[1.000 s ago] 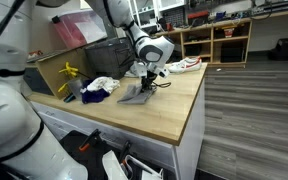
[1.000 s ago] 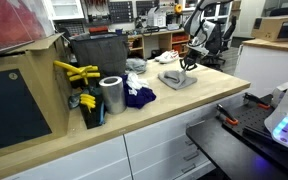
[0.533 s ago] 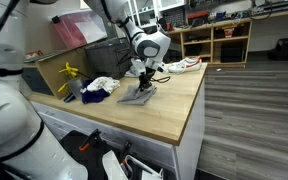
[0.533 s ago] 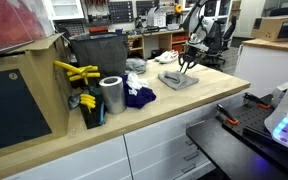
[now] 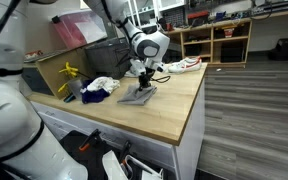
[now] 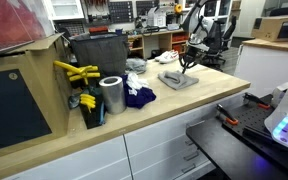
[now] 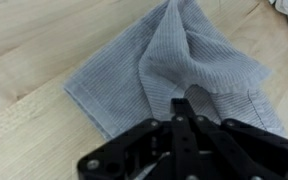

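Observation:
A grey ribbed cloth [image 7: 124, 75] lies rumpled on the wooden worktop [image 5: 169, 110]. In the wrist view its folds rise to a peak that runs right into the tips of my gripper [image 7: 184, 103], whose black fingers are pressed together, pinching that peak. In both exterior views the gripper [image 5: 144, 78] [image 6: 187, 66] points down at a slant over the cloth [image 5: 134, 95] [image 6: 177, 80], which rests mostly flat with its middle drawn up.
A white cloth [image 5: 102, 84] and a dark blue cloth [image 6: 137, 97] lie beside the grey one. A silver cylinder [image 6: 111, 95], yellow tools [image 6: 76, 72] and a dark bin [image 6: 97, 52] stand nearby. A white shoe [image 5: 184, 65] sits towards the far end of the worktop.
The jaws stayed closed on the cloth's middle. The gripper sits slightly higher than a second ago, drawing the fabric up a little.

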You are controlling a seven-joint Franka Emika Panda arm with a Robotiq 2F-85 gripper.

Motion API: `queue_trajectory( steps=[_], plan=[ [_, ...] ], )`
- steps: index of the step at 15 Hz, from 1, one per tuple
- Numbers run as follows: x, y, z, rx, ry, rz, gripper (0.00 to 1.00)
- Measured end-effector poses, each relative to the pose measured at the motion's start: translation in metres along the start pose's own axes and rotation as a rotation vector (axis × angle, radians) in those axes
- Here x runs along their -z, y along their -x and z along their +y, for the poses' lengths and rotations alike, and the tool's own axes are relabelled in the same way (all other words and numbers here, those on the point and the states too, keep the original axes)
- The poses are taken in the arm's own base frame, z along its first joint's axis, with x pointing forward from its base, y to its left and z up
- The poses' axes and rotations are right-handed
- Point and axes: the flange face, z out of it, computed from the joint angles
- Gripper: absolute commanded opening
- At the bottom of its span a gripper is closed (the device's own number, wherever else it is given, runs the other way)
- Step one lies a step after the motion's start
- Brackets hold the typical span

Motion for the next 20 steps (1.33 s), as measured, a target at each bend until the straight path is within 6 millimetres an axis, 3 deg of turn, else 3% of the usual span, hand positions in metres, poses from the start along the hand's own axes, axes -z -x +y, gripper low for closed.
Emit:
queue_trajectory(
  steps=[5,8,15,20],
  plan=[
    [0.000,0.004,-0.007,0.031,0.006,-0.001,0.00],
    [0.007,0.011,-0.024,0.068,0.010,0.014,0.00],
    [0.029,0.050,-0.092,0.227,0.033,0.067,0.00],
    [0.021,0.081,-0.138,0.397,0.030,0.046,0.00]
  ],
)
